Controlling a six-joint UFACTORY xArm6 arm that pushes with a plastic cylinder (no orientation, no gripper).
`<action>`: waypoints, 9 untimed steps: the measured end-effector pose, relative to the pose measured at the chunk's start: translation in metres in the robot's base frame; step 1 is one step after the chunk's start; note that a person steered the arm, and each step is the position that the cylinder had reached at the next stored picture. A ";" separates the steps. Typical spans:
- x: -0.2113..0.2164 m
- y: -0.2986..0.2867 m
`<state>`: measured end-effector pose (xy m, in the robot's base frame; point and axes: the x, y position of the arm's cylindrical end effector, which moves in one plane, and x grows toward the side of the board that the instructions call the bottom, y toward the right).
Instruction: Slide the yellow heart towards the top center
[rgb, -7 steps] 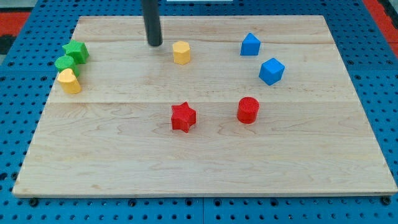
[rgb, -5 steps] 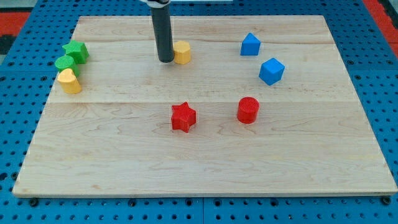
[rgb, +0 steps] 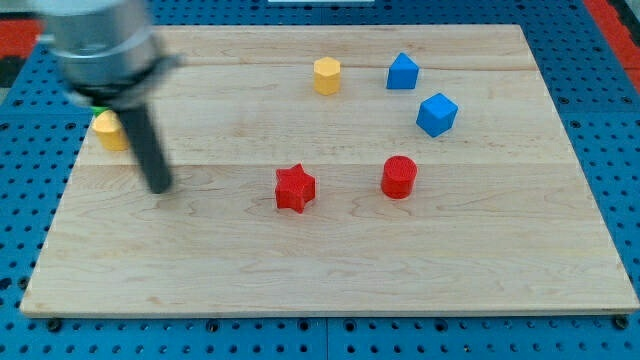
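A yellow heart-like block (rgb: 108, 131) lies near the board's left edge, partly behind my blurred rod. My tip (rgb: 160, 187) sweeps low over the board just below and to the right of it, close to it but apart. A second yellow block, a hexagon (rgb: 327, 75), sits near the top centre, far to the right of my tip. The arm's blurred body hides the green blocks at the upper left.
A blue block (rgb: 402, 71) and a blue cube (rgb: 436, 114) sit at the upper right. A red star (rgb: 295, 188) and a red cylinder (rgb: 398, 177) sit in the middle. The wooden board (rgb: 330, 270) lies on a blue pegboard.
My tip was beside the yellow hexagon near the top centre and has swung down and left to the left-edge yellow block. The hexagon has shifted right and slightly up.
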<state>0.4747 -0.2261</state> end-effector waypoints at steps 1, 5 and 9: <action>-0.033 -0.068; -0.035 -0.047; -0.126 0.133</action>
